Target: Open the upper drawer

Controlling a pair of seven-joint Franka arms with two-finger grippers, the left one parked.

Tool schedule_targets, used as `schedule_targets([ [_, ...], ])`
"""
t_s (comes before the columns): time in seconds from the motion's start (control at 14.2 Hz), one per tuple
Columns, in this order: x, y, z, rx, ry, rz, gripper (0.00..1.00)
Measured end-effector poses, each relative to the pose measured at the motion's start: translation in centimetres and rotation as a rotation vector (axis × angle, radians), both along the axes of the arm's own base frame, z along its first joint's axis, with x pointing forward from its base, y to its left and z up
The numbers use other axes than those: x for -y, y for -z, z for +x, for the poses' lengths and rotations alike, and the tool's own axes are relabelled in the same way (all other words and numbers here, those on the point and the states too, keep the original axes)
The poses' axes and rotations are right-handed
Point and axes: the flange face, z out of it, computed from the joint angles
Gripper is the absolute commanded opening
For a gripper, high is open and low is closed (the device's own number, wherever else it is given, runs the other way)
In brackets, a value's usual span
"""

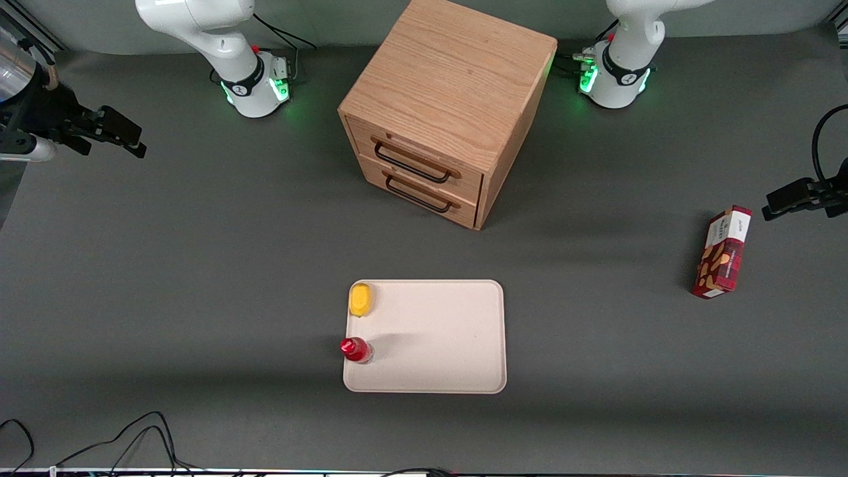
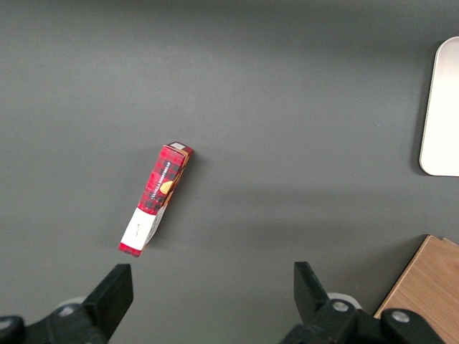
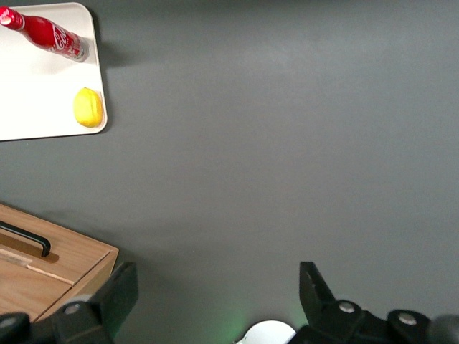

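Gripper (image 1: 122, 136) with fingers spread wide, holding nothing, raised over bare table at the working arm's end, well apart from the cabinet (image 1: 457, 73). Two alike drawers, both seemingly shut: upper drawer (image 1: 416, 158) above lower drawer (image 1: 419, 192), one black handle each. Nearer the front camera, one tray (image 1: 450, 331) bearing one lemon (image 1: 360, 299) and one red bottle (image 1: 356, 349). One red box (image 1: 722, 253) toward the parked arm's end

Light-oak upper drawer (image 1: 424, 156), black pincer (image 1: 122, 136), red-plaid box (image 1: 722, 252), yellow lemon (image 1: 360, 299)
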Motion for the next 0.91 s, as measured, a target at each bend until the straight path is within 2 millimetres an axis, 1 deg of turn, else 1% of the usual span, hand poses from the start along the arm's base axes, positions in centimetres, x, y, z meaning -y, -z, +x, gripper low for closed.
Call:
schedule_targets([
  [0.28,0.0,0.0,-0.3,-0.022,0.0,-0.002,1.0],
  [0.56,0.0,-0.6,-0.5,-0.025,-0.006,0.003,1.0],
  [0.7,-0.3,-1.3,-0.9,-0.037,-0.082,0.014,1.0],
  [0.91,-1.8,-3.0,-1.2,-0.008,-0.282,0.108,1.0],
])
